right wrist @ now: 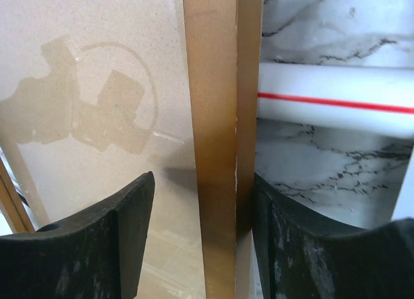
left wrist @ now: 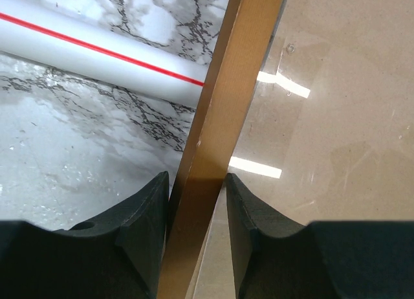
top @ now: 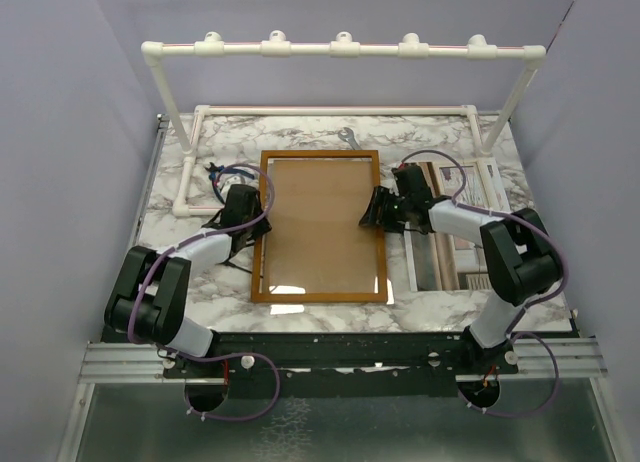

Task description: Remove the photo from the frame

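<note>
Marble-patterned white and grey tabletop [top: 300,132] fills the workspace, with the two black-and-white arms bolted at its near edge. Just beyond them the large rectangular frame [top: 320,227], with its narrow orange-brown wooden border, lies flat in the middle of the table, long sides running away from the arms. Brown fibreboard shows through the glossy glass, which catches streaks of light.

The left gripper [left wrist: 197,182] sits on the frame's left border about halfway along. Its black fingers [left wrist: 142,234] press against both faces of the wood, clamped on it. The right gripper [right wrist: 204,177] straddles the right border opposite. Its outer finger [right wrist: 284,234] touches the wood, while the inner one stands a little off it, so the claw is partly open and not clamping.

To the right of the frame, and apart from it, the thin rectangular paper photo [top: 440,267] of beige curtains lies flat on the marble, partly covered by the right arm.

Farther back, a white plastic pipe rack [top: 340,49] with a thin red stripe stands across the table's far end, backed by pale lavender walls [top: 60,132].
</note>
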Robot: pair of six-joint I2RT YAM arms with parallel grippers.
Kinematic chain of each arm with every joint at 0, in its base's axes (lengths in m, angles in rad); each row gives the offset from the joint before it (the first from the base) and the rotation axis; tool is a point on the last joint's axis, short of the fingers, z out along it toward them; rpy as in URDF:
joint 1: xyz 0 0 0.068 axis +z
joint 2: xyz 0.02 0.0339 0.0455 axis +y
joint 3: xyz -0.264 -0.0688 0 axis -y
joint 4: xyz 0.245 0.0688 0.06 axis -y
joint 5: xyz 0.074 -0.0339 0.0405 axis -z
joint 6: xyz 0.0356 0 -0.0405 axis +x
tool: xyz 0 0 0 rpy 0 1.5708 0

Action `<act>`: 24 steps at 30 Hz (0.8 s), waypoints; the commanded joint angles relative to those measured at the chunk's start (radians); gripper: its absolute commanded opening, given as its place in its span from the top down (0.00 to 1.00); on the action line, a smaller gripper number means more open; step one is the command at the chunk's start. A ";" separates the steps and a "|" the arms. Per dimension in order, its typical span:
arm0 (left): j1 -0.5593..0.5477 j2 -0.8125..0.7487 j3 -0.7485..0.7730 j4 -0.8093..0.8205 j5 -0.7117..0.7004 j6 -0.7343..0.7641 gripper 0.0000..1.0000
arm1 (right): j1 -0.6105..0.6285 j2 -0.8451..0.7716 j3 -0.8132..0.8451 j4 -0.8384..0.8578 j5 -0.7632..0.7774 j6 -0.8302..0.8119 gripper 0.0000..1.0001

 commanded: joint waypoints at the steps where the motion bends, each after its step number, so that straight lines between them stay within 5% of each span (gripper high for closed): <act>1: 0.013 0.015 0.019 0.003 0.007 0.023 0.60 | 0.035 0.037 0.065 0.037 -0.021 0.029 0.39; 10: 0.045 0.002 0.030 -0.010 0.012 0.023 0.60 | 0.078 0.080 0.100 0.048 -0.013 0.046 0.37; 16: 0.045 -0.020 0.018 -0.003 0.027 0.007 0.59 | 0.078 0.021 0.089 -0.027 0.124 0.024 0.07; 24: 0.045 -0.031 -0.004 -0.002 0.023 0.012 0.54 | 0.076 -0.067 0.042 -0.070 0.170 -0.005 0.00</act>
